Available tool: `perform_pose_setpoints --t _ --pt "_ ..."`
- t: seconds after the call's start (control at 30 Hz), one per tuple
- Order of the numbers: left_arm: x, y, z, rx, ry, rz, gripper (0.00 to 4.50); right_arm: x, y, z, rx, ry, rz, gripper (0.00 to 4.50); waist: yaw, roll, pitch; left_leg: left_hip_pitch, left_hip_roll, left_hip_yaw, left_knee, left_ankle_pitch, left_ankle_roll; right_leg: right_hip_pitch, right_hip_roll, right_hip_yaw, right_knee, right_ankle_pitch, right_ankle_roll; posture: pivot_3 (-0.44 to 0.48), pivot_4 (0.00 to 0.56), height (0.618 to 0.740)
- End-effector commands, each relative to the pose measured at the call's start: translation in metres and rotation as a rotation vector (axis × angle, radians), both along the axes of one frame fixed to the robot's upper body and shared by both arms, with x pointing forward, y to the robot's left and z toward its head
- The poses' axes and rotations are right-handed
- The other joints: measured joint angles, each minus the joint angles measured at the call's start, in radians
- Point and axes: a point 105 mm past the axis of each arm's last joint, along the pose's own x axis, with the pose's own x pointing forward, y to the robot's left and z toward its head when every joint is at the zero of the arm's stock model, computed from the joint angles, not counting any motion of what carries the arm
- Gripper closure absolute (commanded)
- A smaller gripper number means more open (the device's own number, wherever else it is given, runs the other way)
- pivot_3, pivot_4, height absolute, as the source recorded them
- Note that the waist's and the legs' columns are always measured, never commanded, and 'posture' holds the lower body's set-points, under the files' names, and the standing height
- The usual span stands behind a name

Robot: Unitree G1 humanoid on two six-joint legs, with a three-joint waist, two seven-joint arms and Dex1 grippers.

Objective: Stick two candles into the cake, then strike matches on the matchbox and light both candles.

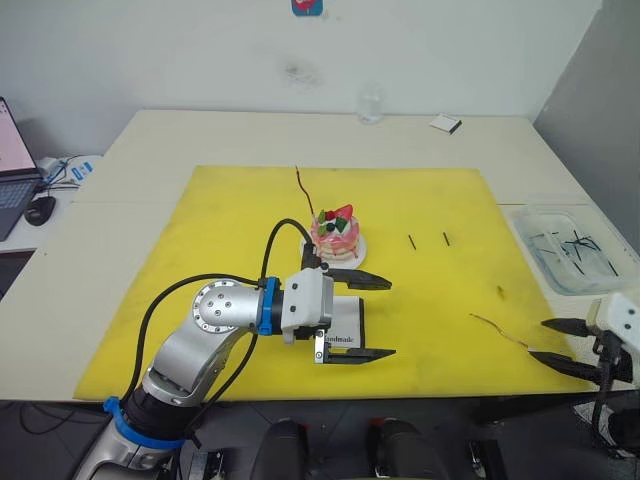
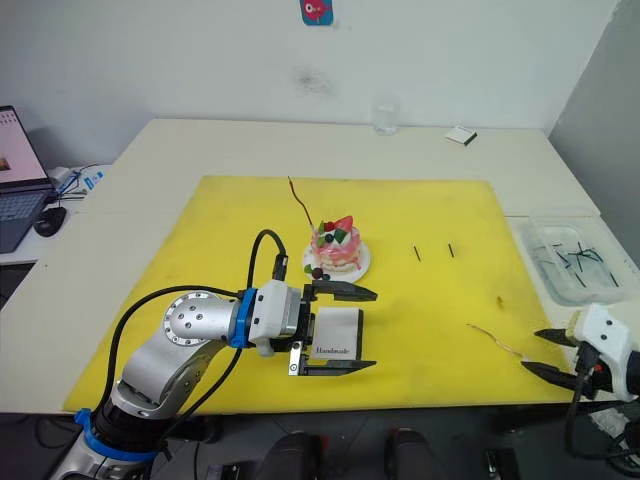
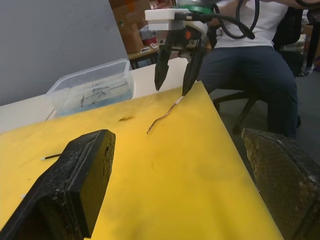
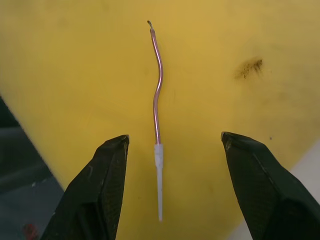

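Right end effector (image 4: 172, 187), fingers apart, straddles your rose-gold candle (image 4: 157, 95) lying flat; its long axis runs straight ahead, pale end nearest. Left end effector (image 1: 372, 318) open, farther off.

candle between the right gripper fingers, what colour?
Coppery rose-gold candle with a pale white end; clearest in the right wrist view.
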Motion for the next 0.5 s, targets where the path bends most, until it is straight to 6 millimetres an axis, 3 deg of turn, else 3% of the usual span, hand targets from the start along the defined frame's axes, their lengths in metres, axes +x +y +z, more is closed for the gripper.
perform_pose_setpoints --t 0.03,0.17,0.43,0.5 --pt "-0.007 -0.008 0.009 -0.013 -0.036 -0.031 0.0 0.006 0.016 0.018 -0.06 0.053 0.001 1.65 0.0 0.0 0.0 0.0 0.0 0.0 0.0 0.0 0.0 0.0 0.0 0.0 0.0 0.0 0.0 0.0 0.15 0.74" --pt "-0.009 -0.013 0.01 -0.017 -0.041 -0.033 0.0 0.013 0.022 0.016 -0.081 0.124 -0.07 1.65 0.002 -0.001 0.001 0.0 0.001 0.0 0.0 0.0 0.0 0.0 0.001 -0.002 0.0 0.0 0.0 0.0 0.15 0.74" --pt "-0.013 -0.012 0.008 -0.013 -0.03 -0.014 0.0 0.002 0.025 0.0 -0.129 0.223 -0.061 1.65 0.005 -0.001 0.001 -0.002 0.0 0.0 0.0 -0.001 -0.001 0.0 -0.001 0.0 -0.002 -0.001 0.002 0.0 0.15 0.74" --pt "-0.014 -0.012 0.008 -0.012 -0.028 -0.013 0.0 0.002 0.026 -0.001 -0.13 0.221 -0.05 2.01 0.004 -0.001 0.001 -0.002 0.0 0.0 0.0 -0.001 -0.001 0.0 -0.001 -0.001 -0.002 -0.001 0.003 0.0 0.15 0.74"
